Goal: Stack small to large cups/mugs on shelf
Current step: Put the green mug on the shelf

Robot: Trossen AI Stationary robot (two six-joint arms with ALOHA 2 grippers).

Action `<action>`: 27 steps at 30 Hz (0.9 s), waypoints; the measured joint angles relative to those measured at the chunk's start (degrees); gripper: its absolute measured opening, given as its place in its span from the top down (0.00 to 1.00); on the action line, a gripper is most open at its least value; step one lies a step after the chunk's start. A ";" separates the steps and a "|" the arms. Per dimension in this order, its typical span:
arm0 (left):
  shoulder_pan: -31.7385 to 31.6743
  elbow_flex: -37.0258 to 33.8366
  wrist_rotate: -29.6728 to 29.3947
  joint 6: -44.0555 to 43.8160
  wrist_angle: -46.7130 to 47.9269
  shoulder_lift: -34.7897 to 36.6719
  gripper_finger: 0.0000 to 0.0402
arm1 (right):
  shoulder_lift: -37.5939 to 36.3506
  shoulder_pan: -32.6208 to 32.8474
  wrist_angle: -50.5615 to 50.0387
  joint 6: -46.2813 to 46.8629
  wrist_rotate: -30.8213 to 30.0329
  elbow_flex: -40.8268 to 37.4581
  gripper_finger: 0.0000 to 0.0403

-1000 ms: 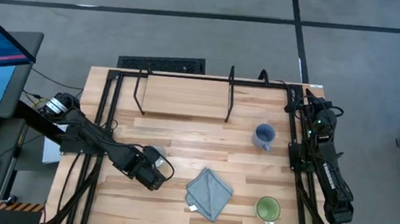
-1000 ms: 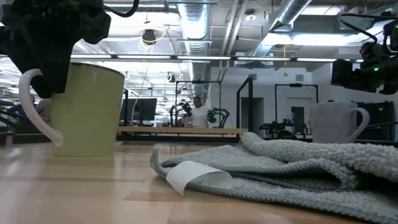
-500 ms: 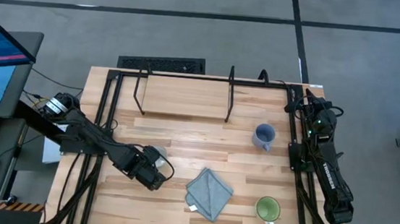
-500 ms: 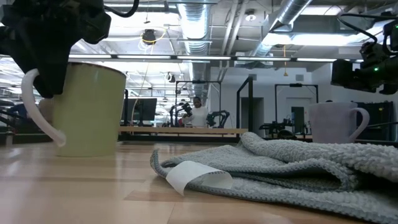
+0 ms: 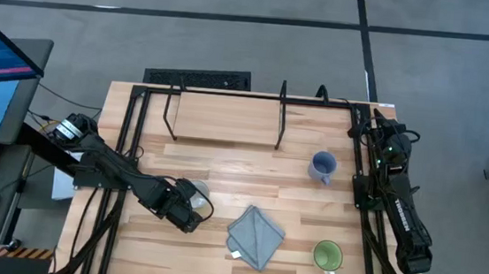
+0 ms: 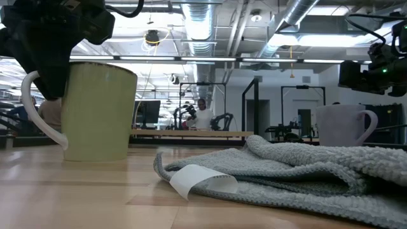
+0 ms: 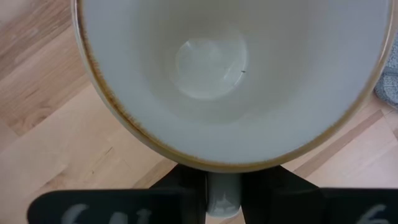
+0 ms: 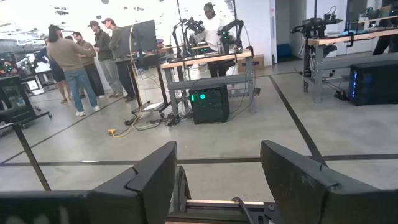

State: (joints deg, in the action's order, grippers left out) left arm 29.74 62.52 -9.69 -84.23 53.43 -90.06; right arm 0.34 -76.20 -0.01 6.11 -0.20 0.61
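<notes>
1 of 3 mugs being handled at this moment: pinching the handle of the cream ceramic mug with the brown-tinged rim (image 7: 211, 62) between the nearly closed fingers of the left gripper (image 7: 224, 186), at the front-left part of the wooden tabletop (image 5: 223, 175). Sliding a little sideways and looming slightly larger in the low view than 1 second ago, while barely shifting in the high view; cannot tell whether clearing the wood or dragging along it. Just closed on the handle, not yet carrying the mug toward the low shelf with the light wooden board and thin black frame (image 5: 224, 117) at the table's back edge, with nothing standing on it yet. Leaving the blue-grey mug (image 5: 322, 166) near the shelf's right end and the green-lined pale mug (image 5: 327, 254) at the front right, both untouched, with the folded grey-blue cloth (image 5: 255, 236) lying between the cream and green-lined mugs. Waiting at the back-right corner, the right gripper (image 8: 217, 168), fingers partly open and holding nothing.
</notes>
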 joint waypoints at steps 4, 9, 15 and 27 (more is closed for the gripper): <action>0.00 0.00 0.02 0.02 0.02 -0.02 0.86 | 0.00 0.00 0.00 0.00 0.00 -0.01 0.37; 0.00 0.00 0.02 0.02 0.02 -0.02 0.86 | 0.00 0.00 0.00 0.00 0.01 -0.01 0.37; 0.00 0.00 0.04 0.02 0.02 -0.02 0.86 | 0.00 0.00 0.00 0.00 0.00 -0.01 0.37; 0.00 0.00 -0.15 0.04 0.02 -0.04 0.86 | 0.01 -0.02 -0.01 0.03 0.08 -0.01 0.37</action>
State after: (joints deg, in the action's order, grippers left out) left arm 29.74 62.52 -9.84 -84.18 53.45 -90.11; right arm 0.35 -76.23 -0.02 6.14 -0.12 0.60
